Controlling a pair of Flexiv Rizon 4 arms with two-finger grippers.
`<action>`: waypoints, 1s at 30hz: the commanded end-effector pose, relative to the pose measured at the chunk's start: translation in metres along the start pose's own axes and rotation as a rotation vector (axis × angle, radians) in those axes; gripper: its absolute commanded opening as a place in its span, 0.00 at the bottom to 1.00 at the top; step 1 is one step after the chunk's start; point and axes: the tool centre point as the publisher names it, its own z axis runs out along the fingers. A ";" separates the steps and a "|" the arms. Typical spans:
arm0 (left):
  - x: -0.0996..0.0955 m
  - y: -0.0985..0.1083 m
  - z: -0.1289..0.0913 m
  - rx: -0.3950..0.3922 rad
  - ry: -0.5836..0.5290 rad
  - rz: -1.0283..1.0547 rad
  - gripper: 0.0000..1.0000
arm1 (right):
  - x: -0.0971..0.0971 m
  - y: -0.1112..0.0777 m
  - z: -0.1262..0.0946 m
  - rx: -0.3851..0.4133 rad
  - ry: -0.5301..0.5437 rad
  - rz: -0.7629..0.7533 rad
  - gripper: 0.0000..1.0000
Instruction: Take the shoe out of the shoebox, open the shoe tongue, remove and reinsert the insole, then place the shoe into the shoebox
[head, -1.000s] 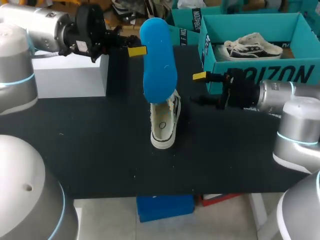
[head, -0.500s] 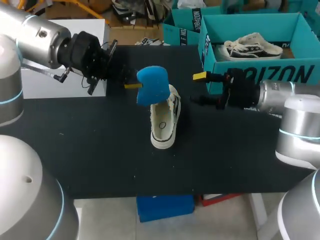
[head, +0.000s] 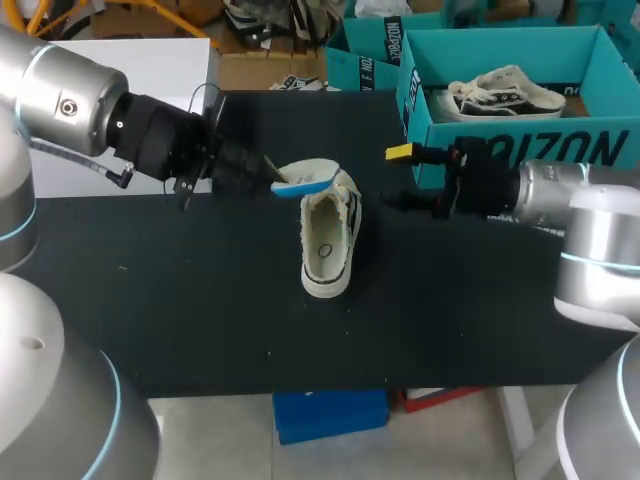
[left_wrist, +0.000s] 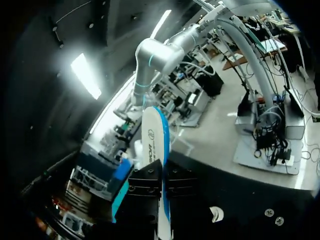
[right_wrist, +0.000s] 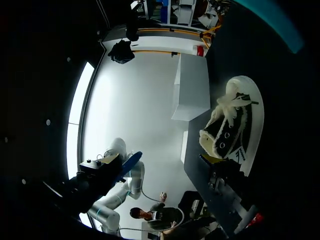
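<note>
Centre of the black tabletop (head: 200, 300), there's the cream canvas sneaker with a black side panel (head: 328, 240), sitting upright on its sole, out of the box, its opening facing up. Right over its far end hovers the blue foam insole with a white face (head: 308, 180), tilted steeply and well above the sneaker's upper. The left pincer (head: 272, 176) has it clamped by one end, and the left wrist view shows the insole (left_wrist: 152, 145) edge-on, squeezed between both fingers. Off to the sneaker's other side, the right pincer (head: 397, 177) hangs with its fingers spread wide and nothing between them, close to the front wall of the teal cardboard shoebox (head: 590, 145). Inside that shoebox lies a second pale sneaker (head: 505, 92). From the right wrist, the sneaker (right_wrist: 235, 125) lies ahead of the fingers, apart from them.
</note>
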 end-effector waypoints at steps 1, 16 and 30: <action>0.003 -0.006 0.000 -0.042 -0.003 0.081 0.00 | -0.001 0.000 0.002 -0.004 -0.001 0.000 1.00; 0.055 -0.009 0.004 -0.056 -0.028 0.239 0.00 | -0.001 0.000 0.002 -0.004 -0.001 0.000 1.00; 0.158 0.008 0.008 -0.149 0.057 0.559 0.00 | -0.001 0.000 0.002 -0.004 -0.001 0.000 1.00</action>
